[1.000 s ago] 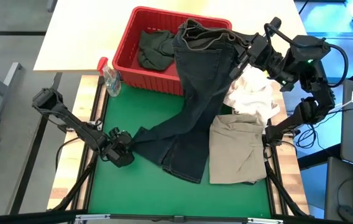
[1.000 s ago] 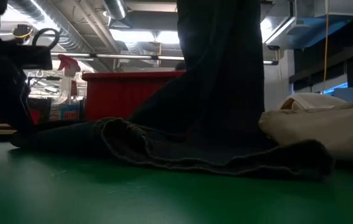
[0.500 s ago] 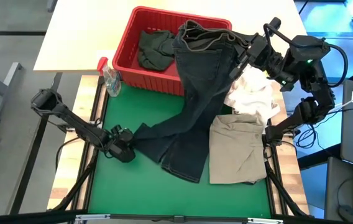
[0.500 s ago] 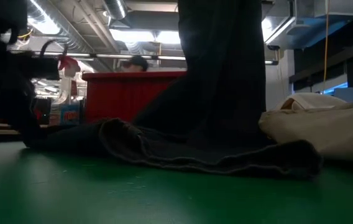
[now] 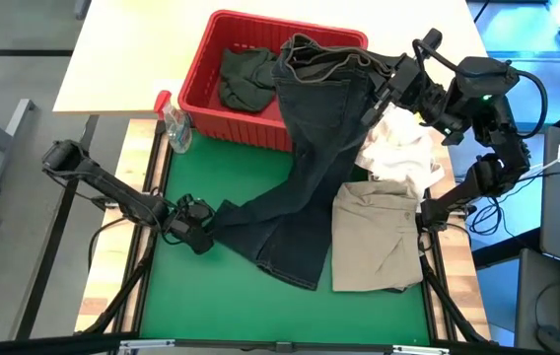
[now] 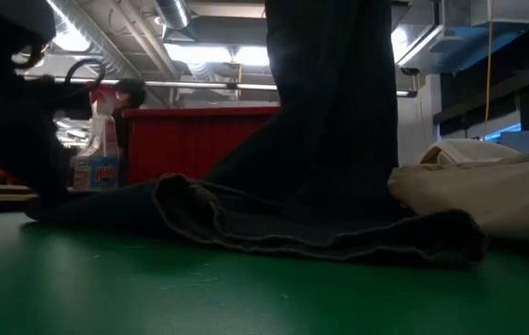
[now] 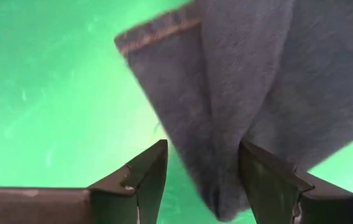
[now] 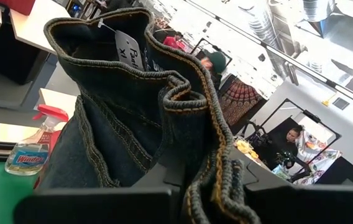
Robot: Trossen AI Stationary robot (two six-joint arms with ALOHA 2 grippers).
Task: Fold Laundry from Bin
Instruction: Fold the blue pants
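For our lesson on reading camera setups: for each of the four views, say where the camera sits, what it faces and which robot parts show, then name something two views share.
High: overhead, angled down on the table, both arms.
Low: table height, level across; jeans, bin.
Left wrist: faces jeans hem; left gripper open around it.
Right wrist: right gripper shut on waistband.
Shared: jeans.

The left gripper has crept along the trouser leg hem.
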